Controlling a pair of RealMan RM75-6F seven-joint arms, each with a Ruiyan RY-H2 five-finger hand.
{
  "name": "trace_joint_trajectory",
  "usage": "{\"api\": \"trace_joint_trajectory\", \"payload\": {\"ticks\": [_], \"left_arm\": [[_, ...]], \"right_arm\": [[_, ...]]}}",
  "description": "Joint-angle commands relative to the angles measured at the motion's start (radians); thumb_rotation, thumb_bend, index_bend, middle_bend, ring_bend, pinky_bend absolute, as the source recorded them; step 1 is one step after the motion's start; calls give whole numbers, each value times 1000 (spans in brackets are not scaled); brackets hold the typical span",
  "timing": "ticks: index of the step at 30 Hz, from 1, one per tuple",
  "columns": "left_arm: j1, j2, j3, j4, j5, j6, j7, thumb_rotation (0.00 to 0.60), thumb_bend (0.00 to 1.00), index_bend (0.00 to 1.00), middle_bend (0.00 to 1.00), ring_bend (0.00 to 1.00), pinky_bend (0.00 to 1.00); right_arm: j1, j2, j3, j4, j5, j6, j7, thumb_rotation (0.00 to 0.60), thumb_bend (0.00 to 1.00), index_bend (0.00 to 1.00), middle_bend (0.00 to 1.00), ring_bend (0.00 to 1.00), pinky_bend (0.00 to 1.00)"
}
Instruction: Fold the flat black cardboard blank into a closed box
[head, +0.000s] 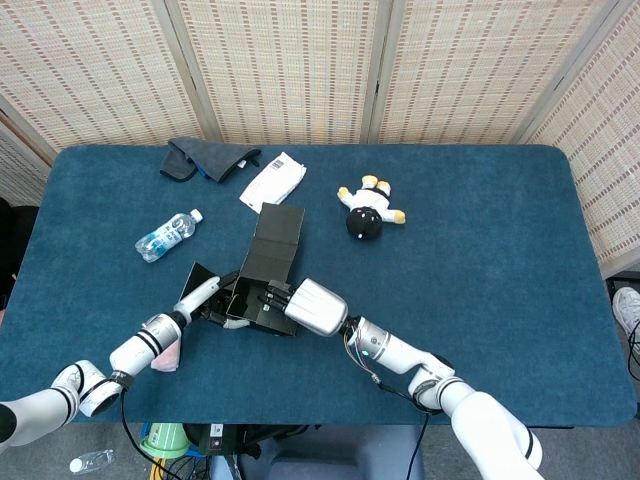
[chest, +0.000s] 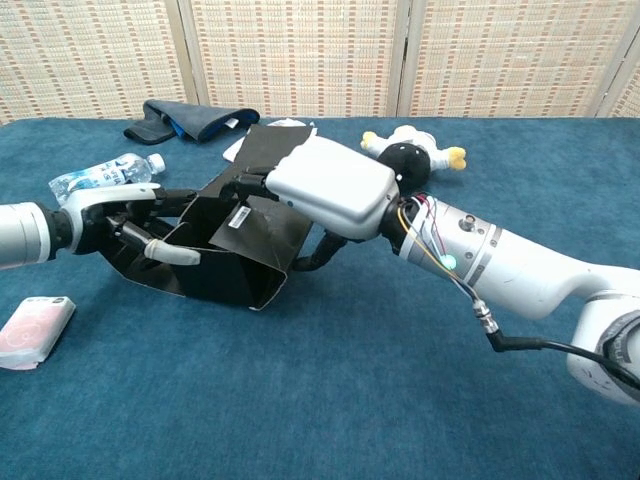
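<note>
While the black cardboard blank (chest: 232, 262) lies half-formed at the table's near-left, the right hand (chest: 325, 184) presses its curled fingers onto the tall flap; fold this flap down squarely. The left hand (chest: 128, 230) grips the side wall, fingers wrapped; brace firmly.

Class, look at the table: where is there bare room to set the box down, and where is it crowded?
The right side of the table, past the plush toy, lies bare. The near edge right of the pink pack does too. The far left is crowded: cloth, paper slip, water bottle.
</note>
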Motion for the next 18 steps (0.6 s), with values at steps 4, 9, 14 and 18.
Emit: {"api": "trace_joint_trajectory", "payload": {"ticks": [4, 9, 14, 18], "left_arm": [[3, -9, -4, 3, -6, -3, 21, 600, 152, 117, 154, 572, 743], [4, -19, -2, 13, -5, -9, 30, 600, 152, 114, 153, 572, 743], [4, -30, -2, 26, -4, -12, 35, 600, 153, 114, 153, 572, 743], [4, -37, -1, 36, -2, -13, 39, 600, 152, 114, 153, 572, 743]], "right_arm": [[-2, -3, -13, 11, -3, -9, -1, 600, 0, 235, 302, 761, 1000], [-4, -9, -22, 25, -4, -21, 3, 600, 0, 248, 313, 762, 1000], [-1, -14, -30, 39, -4, -37, 8, 600, 0, 267, 326, 764, 1000], [3, -15, -32, 44, -2, -50, 13, 600, 0, 289, 340, 766, 1000]]}}
